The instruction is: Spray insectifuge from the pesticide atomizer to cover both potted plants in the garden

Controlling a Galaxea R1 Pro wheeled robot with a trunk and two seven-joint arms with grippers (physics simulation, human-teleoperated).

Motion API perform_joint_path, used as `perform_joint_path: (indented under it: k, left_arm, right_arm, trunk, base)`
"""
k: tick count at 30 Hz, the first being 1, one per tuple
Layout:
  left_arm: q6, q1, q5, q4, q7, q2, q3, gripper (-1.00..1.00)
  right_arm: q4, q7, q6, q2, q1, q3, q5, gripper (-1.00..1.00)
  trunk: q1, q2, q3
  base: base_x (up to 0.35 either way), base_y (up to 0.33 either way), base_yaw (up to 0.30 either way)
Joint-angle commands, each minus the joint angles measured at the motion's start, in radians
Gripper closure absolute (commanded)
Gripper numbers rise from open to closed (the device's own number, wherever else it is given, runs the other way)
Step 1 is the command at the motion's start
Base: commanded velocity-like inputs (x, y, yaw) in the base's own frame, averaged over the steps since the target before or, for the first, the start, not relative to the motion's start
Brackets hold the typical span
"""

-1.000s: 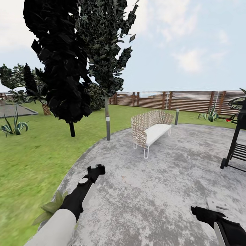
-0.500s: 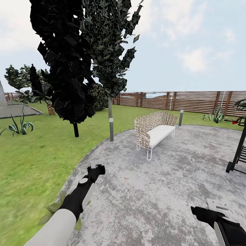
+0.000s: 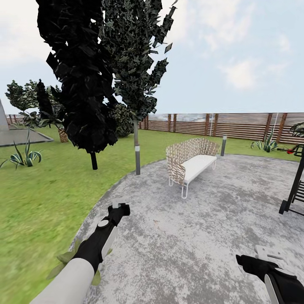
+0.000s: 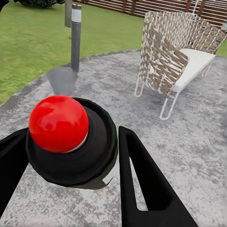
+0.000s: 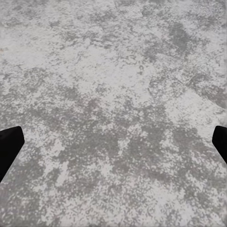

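The pesticide atomizer (image 4: 71, 146), a dark round-bodied bottle with a red ball top, sits between the two black fingers of my left gripper (image 3: 119, 210), which is shut on it above the grey patio's left part. Low olive-green leaves of a potted plant (image 3: 63, 258) poke out from under my left forearm at the patio's edge. My right gripper (image 3: 265, 256) hangs low at the right over bare paving; its fingertips stand far apart in the right wrist view, open with nothing between them.
A woven bench with a white seat (image 3: 190, 162) stands mid-patio. A grey bollard lamp (image 3: 137, 156) and dark trees (image 3: 84, 84) rise at the lawn's edge, another bollard (image 3: 223, 145) behind the bench. A black stand (image 3: 293, 190) is at right, a slatted fence (image 3: 236, 124) behind.
The whole view shifted a little between the oldest frame and half a second ago, so the camera turned. Both arms keep their place in the picture, and nothing has changed since.
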Motion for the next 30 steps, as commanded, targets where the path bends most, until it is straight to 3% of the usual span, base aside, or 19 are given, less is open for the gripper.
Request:
perform_joint_path:
  k: [1,6,23,30]
  left_arm:
    - [0.001,-0.001,0.007,-0.001,0.0,0.0,-0.002,1.0]
    - [0.001,-0.001,0.007,-0.001,0.001,0.0,-0.002,1.0]
    - [0.001,-0.001,0.007,-0.001,0.001,0.0,-0.002,1.0]
    - [0.001,-0.001,0.007,-0.002,0.001,0.0,-0.002,1.0]
  right_arm:
    - [-0.001,0.001,0.005,-0.001,-0.001,0.0,0.001,-1.0]
    - [-0.001,0.0,0.005,0.0,-0.001,0.001,0.001,-1.0]
    - [-0.001,-0.002,0.004,0.0,-0.001,0.001,0.002,-1.0]
    - [-0.001,-0.002,0.005,0.0,-0.001,0.001,0.002,-1.0]
  trunk:
    - [0.0,-0.001,-0.001]
    - [0.0,-0.001,-0.001]
    - [0.0,-0.001,-0.001]
    - [0.0,-0.001,-0.001]
  base:
    - [0.0,0.0,0.0]
    - [0.0,0.0,0.111]
    - [0.001,0.0,0.251]
    - [0.149,-0.119,0.256]
